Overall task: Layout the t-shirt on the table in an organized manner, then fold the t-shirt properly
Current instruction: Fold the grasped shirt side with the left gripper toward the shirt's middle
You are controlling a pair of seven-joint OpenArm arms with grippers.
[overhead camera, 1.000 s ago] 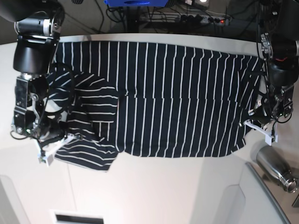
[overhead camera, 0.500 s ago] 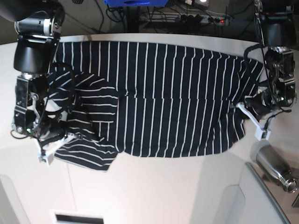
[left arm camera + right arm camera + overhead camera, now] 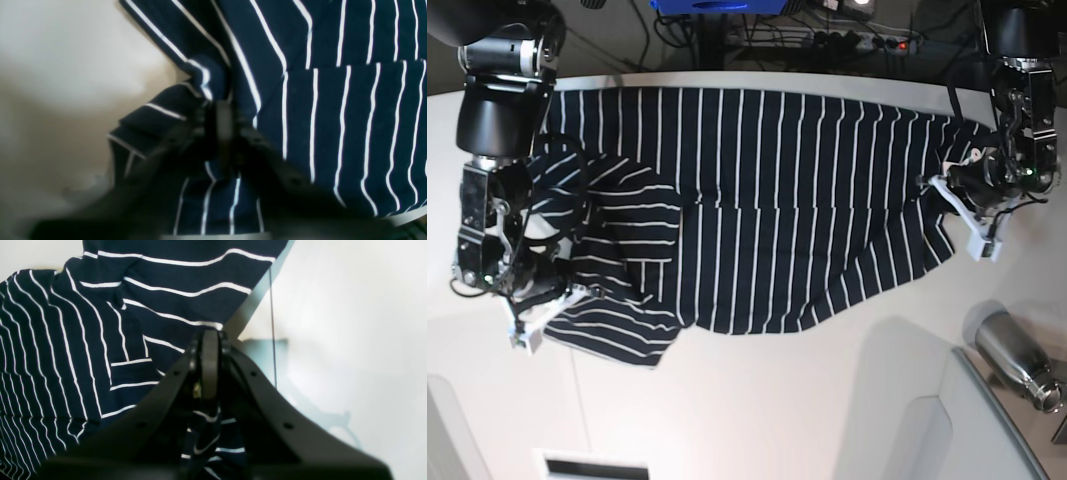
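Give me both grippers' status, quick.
Left gripper: jaws pinched on the shirt edge.
Right gripper: jaws shut on the shirt's other end.

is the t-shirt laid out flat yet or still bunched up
Partly spread. The t-shirt lies mostly flat across the table, but its end by the right gripper is bunched into folds.

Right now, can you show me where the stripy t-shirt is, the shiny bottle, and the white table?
t-shirt (image 3: 777,200): base view, middle of its flat striped body.
metal bottle (image 3: 1010,355): base view, on its shiny silver side, lower right.
table (image 3: 757,400): base view, bare white top in front of the shirt.
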